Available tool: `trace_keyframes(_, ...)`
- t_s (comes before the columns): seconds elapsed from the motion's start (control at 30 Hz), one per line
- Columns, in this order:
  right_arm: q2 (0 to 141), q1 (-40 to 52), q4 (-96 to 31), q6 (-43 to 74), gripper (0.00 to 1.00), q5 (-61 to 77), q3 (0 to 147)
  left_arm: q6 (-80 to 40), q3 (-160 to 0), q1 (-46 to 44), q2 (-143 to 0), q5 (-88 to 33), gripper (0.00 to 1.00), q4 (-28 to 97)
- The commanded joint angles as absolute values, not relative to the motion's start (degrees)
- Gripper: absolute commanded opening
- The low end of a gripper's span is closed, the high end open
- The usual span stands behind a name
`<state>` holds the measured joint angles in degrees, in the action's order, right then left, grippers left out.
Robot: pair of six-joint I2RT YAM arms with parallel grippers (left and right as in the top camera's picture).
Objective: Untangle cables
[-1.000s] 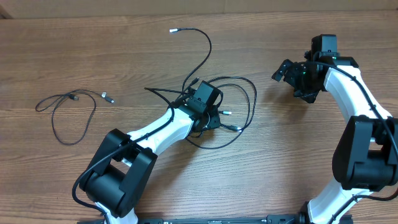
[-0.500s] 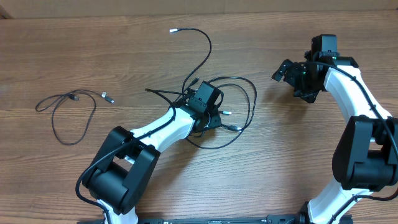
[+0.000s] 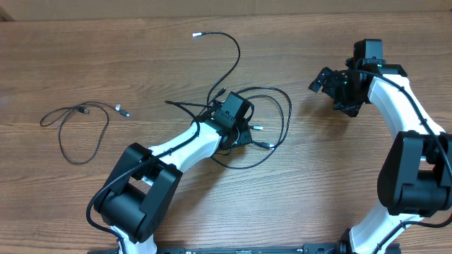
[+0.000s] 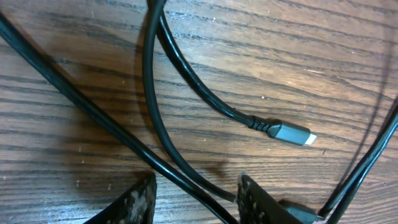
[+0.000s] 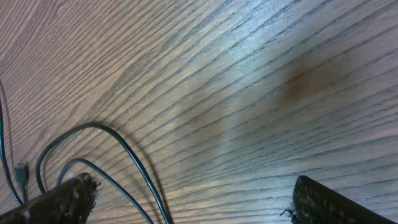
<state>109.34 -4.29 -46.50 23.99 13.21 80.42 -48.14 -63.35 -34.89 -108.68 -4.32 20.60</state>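
A matte, brown wood-grain table carries thin, glossy black cables.

The tangled cables lie in overlapping round loops at mid-table, one strand arcing up to a silver tip. The left fingers, rough and dark, stand partly spread astride two crossing strands without pinching them, near a grey plug with a bright metal end. A single cable curls in a loose loop well apart at the left. The right fingers are spread wide over bare wood.

Directly under the left end effector the cables are hidden where they cross; its fingertips are cut off.
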Motion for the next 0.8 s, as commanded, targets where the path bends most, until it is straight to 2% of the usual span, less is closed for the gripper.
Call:
trace_keyframes(0.0,107.92,-4.25,-46.41,24.01,1.0,12.91,81.34,-48.86,-62.98,-35.29,-110.48,-4.29,0.38,20.91)
trace_keyframes(0.2,107.92,-4.25,-46.41,23.99,1.0,12.91,81.34,-48.84,-62.98,-35.29,-110.48,-4.29,0.26,20.73)
trace_keyframes(0.43,107.92,-4.25,-46.41,24.01,1.0,12.91,81.34,-48.84,-62.98,-35.29,-110.5,-4.08,0.27,20.75)
trace_keyframes(0.67,107.92,-4.25,-46.41,23.99,1.0,12.91,81.34,-48.64,-62.98,-35.29,-110.5,-4.01,0.05,20.75)
trace_keyframes(0.77,107.92,-4.25,-46.41,24.01,1.0,12.91,81.34,-48.4,-62.98,-35.29,-110.5,-3.6,0.04,20.75)
